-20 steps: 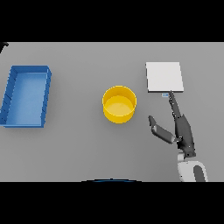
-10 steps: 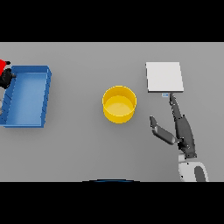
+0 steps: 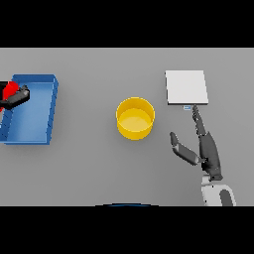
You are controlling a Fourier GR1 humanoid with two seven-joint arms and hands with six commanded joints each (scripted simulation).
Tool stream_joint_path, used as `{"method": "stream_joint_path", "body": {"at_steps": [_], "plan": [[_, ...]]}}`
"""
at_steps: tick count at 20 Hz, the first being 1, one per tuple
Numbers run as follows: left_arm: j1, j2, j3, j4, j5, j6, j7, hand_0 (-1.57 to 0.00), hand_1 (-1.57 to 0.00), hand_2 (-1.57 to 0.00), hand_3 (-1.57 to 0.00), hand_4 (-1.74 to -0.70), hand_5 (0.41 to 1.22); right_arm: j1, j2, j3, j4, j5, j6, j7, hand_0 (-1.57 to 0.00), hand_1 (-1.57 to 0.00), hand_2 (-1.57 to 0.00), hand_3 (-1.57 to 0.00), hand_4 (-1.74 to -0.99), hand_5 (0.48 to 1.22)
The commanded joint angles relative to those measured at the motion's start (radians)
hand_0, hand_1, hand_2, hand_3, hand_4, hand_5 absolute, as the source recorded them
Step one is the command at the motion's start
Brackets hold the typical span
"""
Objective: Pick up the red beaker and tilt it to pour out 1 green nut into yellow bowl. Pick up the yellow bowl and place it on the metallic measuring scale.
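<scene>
The yellow bowl [image 3: 135,117] stands upright in the middle of the table. The metallic measuring scale [image 3: 186,87] lies to its right, further back. My right hand [image 3: 206,149] rests on the table right of the bowl, fingers straight and pointing at the scale, thumb spread toward the bowl, holding nothing. At the left edge my left hand [image 3: 16,97] is shut on the red beaker [image 3: 8,90], held over the blue tray; only part of both shows. The bowl holds no green nut.
A blue rectangular tray [image 3: 48,114] sits at the left of the table, under the left hand and beaker.
The left hand with the red beaker has come in from the left edge and moved right over the blue tray. The right hand, bowl and scale have not moved.
</scene>
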Motion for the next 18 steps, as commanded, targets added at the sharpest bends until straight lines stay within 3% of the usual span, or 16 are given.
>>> {"method": "stream_joint_path", "body": {"at_steps": [1, 4, 6, 7, 13, 15, 18], "plan": [[0.007, 0.009, -0.004, -0.021, 0.013, -0.023, -0.001, -0.75, -0.6, -0.61, -0.58, -0.97, 0.74, 0.007, -0.002, 0.005, -0.013, 0.003, 0.003, -0.001, 0.0, 0.0, 0.0, 0.0, -1.181, 0.665], [0.016, 0.017, -0.005, -0.031, 0.033, -0.059, -0.015, -0.38, -0.31, -0.31, -0.3, -0.85, 0.698, 0.016, -0.007, 0.001, -0.019, -0.001, 0.006, 0.018, 0.0, 0.0, 0.0, 0.0, -1.187, 0.667], [0.017, 0.006, 0.002, -0.013, 0.042, -0.062, -0.03, -0.24, -0.2, -0.2, -0.19, -0.82, 0.684, 0.028, 0.0, 0.015, -0.02, 0.015, 0.003, 0.007, 0.0, 0.0, 0.0, 0.0, -1.187, 0.666], [0.016, 0.011, 0.002, -0.012, 0.041, -0.065, -0.03, -0.19, -0.16, -0.16, -0.15, -0.8, 0.679, 0.02, 0.006, 0.015, -0.02, 0.01, 0.003, 0.03, 0.0, 0.0, 0.0, 0.0, -1.188, 0.668], [-0.002, -0.008, 0.04, 0.004, 0.056, -0.031, -0.095, -0.05, -0.04, -0.04, -0.04, -0.79, 0.671, 0.013, -0.006, 0.043, -0.024, 0.091, -0.02, 0.064, 0.0, 0.0, 0.0, 0.0, -1.198, 0.662], [-0.003, -0.014, 0.043, 0.015, 0.055, -0.025, -0.111, -0.03, -0.03, -0.03, -0.02, -0.78, 0.679, -0.019, -0.037, 0.057, -0.033, 0.083, 0.031, 0.042, 0.0, 0.0, 0.0, 0.0, -1.162, 0.694], [-0.009, -0.025, 0.038, 0.022, 0.054, -0.028, -0.113, -0.02, -0.01, -0.01, -0.01, -0.78, 0.7, -0.108, -0.102, 0.08, -0.011, 0.123, 0.095, 0.07, 0.0, 0.0, 0.0, 0.0, -1.221, 0.709]]}}
